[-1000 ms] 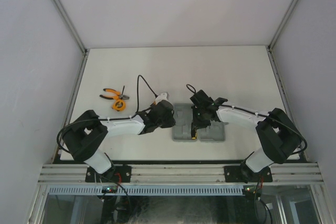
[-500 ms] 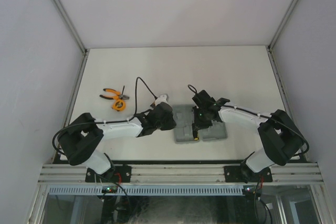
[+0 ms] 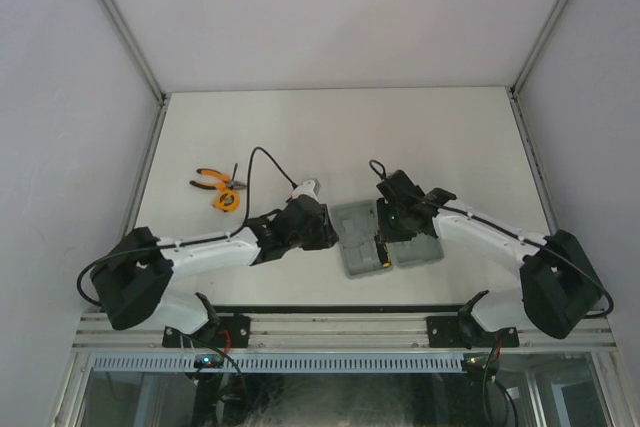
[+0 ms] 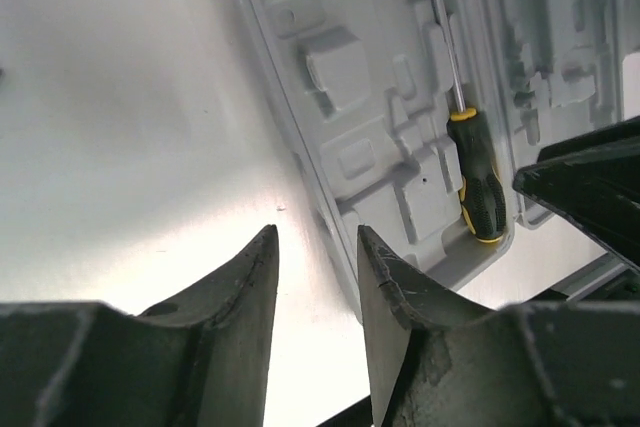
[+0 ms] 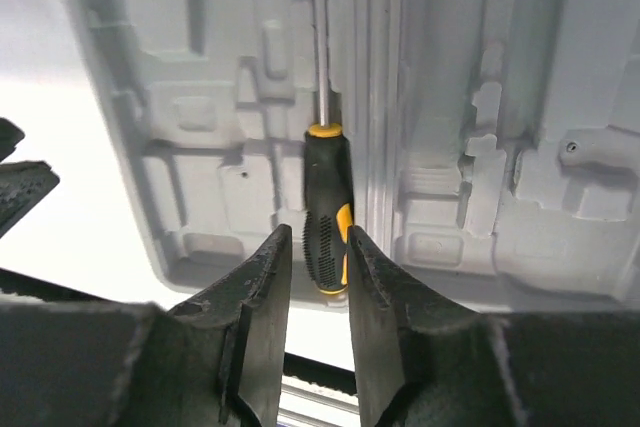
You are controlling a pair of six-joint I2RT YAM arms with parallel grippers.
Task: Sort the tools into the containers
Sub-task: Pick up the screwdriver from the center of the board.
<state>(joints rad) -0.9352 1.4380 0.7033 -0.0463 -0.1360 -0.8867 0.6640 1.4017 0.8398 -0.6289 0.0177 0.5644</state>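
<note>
The grey case point(image 3: 412, 251) lies open near the table's front, both halves showing moulded compartments point(image 5: 200, 147). One yellow-and-black screwdriver point(image 5: 326, 209) lies in a slot of the left half, next to the hinge; it also shows in the left wrist view point(image 4: 472, 175) and the top view point(image 3: 381, 253). My right gripper point(image 5: 318, 235) is open just above the handle's end, its tips on either side of it. My left gripper point(image 4: 317, 237) is open and empty over bare table, beside the case's left edge point(image 4: 300, 162). The orange-handled pliers point(image 3: 213, 182) and the orange tape measure point(image 3: 227, 201) lie at the far left.
A small dark tool point(image 3: 235, 173) lies by the pliers. The two grippers point(image 3: 322, 234) point(image 3: 390, 227) stand close together over the case. The right gripper's dark body point(image 4: 590, 182) shows at the right of the left wrist view. The table's front rail point(image 3: 340, 327) is just in front of the case.
The right gripper and the case have shifted a little to the right and the case has turned slightly. The left arm has stretched further out.
</note>
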